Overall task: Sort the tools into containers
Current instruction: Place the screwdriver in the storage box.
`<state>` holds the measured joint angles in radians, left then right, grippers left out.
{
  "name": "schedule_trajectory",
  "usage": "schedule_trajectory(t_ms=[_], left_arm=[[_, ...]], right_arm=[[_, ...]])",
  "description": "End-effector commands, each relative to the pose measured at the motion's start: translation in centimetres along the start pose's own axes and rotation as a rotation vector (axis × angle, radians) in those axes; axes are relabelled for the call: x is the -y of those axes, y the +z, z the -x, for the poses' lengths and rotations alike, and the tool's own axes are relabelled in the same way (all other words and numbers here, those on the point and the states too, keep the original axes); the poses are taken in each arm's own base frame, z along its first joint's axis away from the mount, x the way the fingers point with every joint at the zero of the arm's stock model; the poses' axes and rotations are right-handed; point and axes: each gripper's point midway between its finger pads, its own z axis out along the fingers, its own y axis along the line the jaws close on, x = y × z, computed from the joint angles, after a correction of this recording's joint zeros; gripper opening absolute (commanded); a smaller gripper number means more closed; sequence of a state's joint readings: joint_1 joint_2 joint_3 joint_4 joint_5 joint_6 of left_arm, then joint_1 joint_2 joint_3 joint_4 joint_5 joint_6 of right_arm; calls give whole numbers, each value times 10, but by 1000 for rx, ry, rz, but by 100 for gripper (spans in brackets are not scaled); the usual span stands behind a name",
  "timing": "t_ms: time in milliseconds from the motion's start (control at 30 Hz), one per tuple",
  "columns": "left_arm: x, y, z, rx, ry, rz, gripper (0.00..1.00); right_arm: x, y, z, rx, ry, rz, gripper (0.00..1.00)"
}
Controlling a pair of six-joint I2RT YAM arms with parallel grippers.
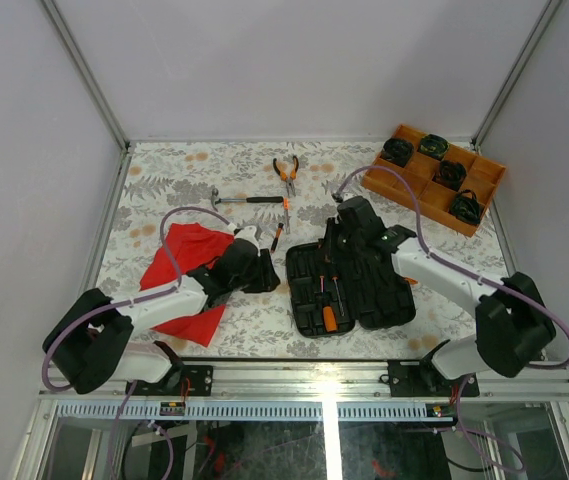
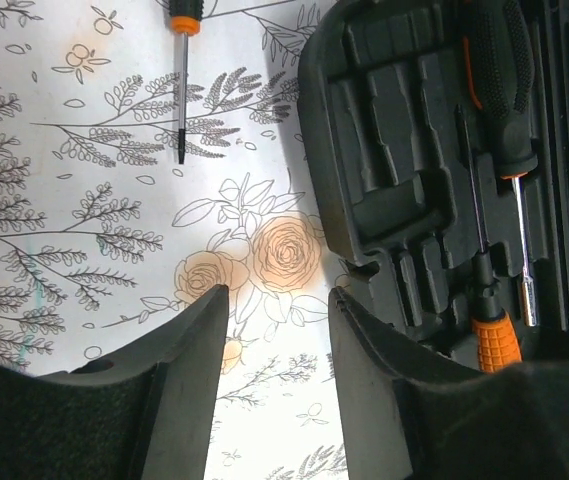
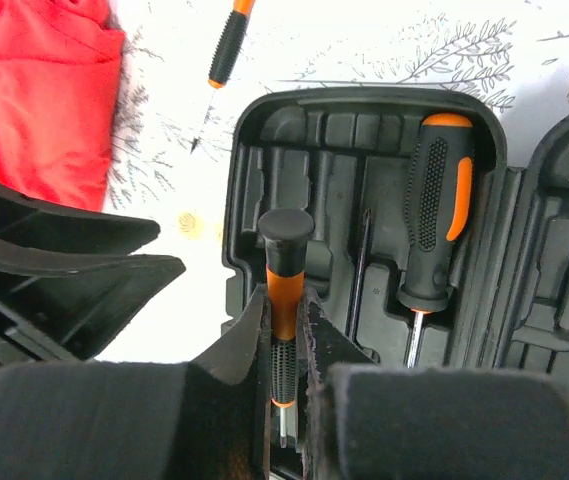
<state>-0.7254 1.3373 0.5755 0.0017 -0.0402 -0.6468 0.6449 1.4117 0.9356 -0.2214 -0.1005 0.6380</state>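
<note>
Gripping one small screwdriver (image 3: 286, 228), right claw (image 3: 286, 300); left claw (image 2: 278, 295) parted, empty; two screwdrivers (image 2: 499, 70) (image 2: 494, 340) lie in case (image 2: 384, 100).

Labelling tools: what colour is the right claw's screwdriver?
Screwdriver: orange and black; right wrist view.

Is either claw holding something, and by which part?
The right gripper pinches a small screwdriver by the black ribbed part of its handle. The left gripper is open, holding nothing.

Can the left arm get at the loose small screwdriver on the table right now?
Probably yes. The left hand is open and empty, and the small screwdriver lies just ahead of it on bare tablecloth, beside the tool case, with nothing between them.
</note>
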Motion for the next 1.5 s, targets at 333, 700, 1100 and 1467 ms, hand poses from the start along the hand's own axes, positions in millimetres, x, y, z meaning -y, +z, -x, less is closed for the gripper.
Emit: schedule_trajectory(t_ms=[333, 700, 1100, 1467], left_arm=[[18, -2, 2, 105, 105, -229, 45], [19, 7, 3, 69, 134, -209, 45], [21, 8, 2, 66, 141, -222, 45], [21, 6, 3, 71, 140, -226, 45]], right_arm=[[-21, 38, -8, -129, -53, -3, 3], [-28, 65, -7, -180, -47, -52, 5], [-21, 78, -16, -219, -32, -92, 14], [-29, 79, -9, -188, -23, -58, 32]])
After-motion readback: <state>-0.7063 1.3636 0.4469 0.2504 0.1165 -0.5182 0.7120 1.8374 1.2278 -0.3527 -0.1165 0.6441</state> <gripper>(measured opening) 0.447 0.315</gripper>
